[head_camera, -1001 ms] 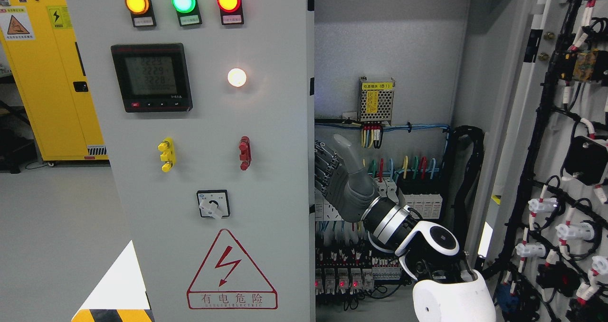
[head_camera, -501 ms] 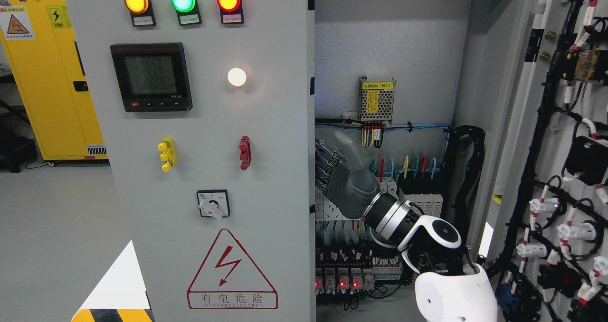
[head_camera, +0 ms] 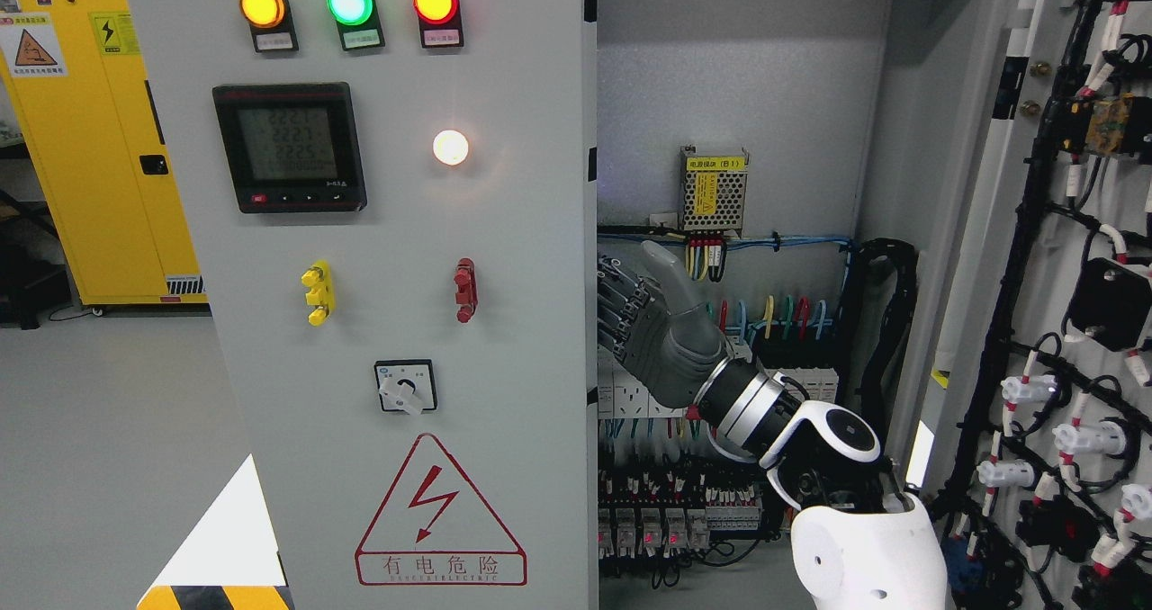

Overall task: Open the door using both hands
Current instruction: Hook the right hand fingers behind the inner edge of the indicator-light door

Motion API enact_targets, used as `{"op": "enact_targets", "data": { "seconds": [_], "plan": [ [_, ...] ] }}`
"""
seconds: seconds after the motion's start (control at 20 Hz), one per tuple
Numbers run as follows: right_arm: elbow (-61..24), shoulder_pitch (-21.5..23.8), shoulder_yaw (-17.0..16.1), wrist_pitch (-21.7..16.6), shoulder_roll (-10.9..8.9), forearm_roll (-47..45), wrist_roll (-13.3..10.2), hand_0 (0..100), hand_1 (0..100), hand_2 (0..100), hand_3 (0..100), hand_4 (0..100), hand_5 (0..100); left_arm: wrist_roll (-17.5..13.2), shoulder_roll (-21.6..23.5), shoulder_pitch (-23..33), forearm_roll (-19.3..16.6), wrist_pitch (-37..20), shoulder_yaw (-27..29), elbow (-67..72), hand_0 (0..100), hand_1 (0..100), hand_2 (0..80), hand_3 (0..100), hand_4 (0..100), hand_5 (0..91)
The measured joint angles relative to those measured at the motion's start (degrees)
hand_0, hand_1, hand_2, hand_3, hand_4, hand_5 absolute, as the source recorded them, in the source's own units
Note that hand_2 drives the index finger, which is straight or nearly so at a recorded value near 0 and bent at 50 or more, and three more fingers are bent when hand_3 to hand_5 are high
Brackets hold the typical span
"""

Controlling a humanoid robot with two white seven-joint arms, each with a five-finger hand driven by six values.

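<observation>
The grey left door of the electrical cabinet carries four lamps, a meter and a rotary switch. It stands nearly shut in front of me. My right hand reaches in from the lower right, with its fingers hooked round the door's free right edge at mid height and its thumb pointing up. The fingertips are hidden behind the edge. The right door is swung wide open and shows its wired inner side. My left arm is not in view.
The cabinet's inside shows a small power supply, coloured wires and rows of terminals and relays right behind my hand. A yellow safety cabinet stands at the far left on a grey floor.
My right wrist and forearm have shifted a little right and up while the fingers stay at the door's edge. The left door's panel has shifted very slightly to the right.
</observation>
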Motion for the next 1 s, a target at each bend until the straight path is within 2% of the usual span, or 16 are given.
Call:
{"op": "enact_targets", "data": {
  "seconds": [1.0],
  "plan": [
    [0.3,-0.6,-0.7,2.2,-0.08,0.1,2.3,22,0,0,0,0,0,0.0,0.0,0.0,0.0,0.0,0.0,0.0,0,0,0.0,0,0,0.0]
  ]
}}
